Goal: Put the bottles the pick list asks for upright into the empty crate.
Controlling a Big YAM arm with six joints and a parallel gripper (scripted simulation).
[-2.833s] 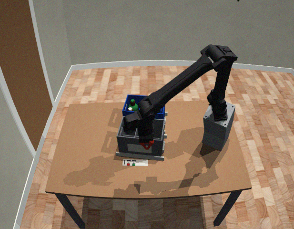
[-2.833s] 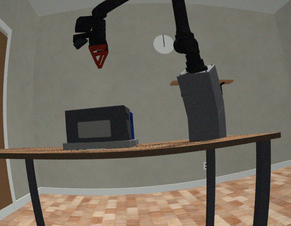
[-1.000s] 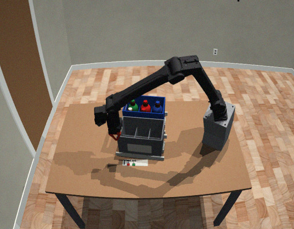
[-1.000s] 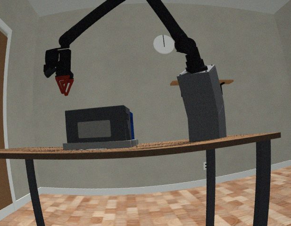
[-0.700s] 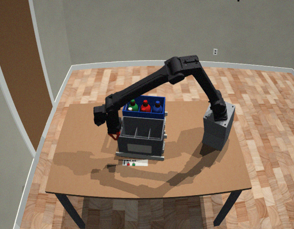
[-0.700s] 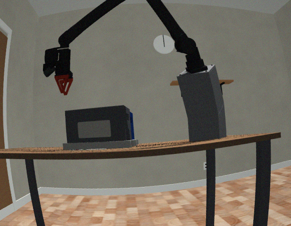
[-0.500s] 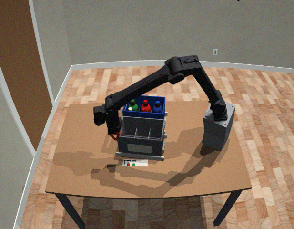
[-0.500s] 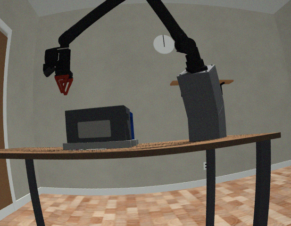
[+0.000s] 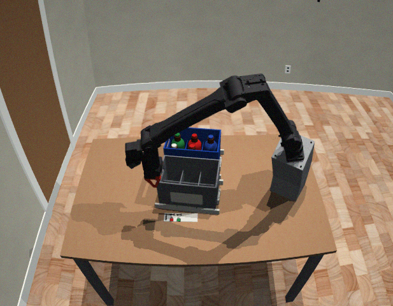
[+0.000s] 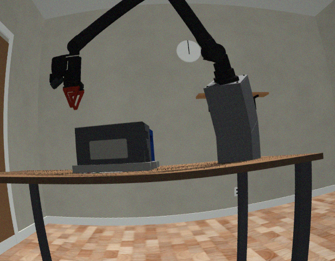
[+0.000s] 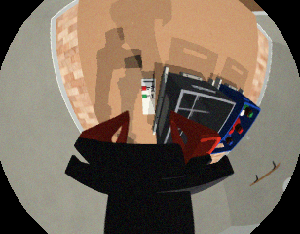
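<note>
My gripper (image 9: 153, 185) (image 10: 73, 108) (image 11: 149, 114) is open and empty, pointing down high above the left side of the grey crate (image 9: 164, 194) (image 10: 82, 137) (image 11: 173, 87). The visible compartments of that crate hold no bottles. The blue crate (image 9: 191, 153) (image 10: 152, 145) behind it holds upright bottles: a green one (image 9: 178, 143) (image 11: 249, 112), a red one (image 9: 193, 143) (image 11: 238, 128), a blue one (image 9: 210, 145) (image 11: 229, 140), a white-capped one (image 9: 174, 145), and another red cap (image 9: 192, 146). The pick list (image 9: 190, 217) (image 11: 148, 105) shows a red and a green mark; its counts are too small to read surely.
Light grey rails (image 9: 186, 209) (image 10: 111, 167) edge the grey crate's base. The arm's grey pedestal (image 9: 285, 179) (image 10: 232, 126) stands at the right of the table (image 9: 107, 184). The arm passes over the blue crate's left side and hides part of it in the top view.
</note>
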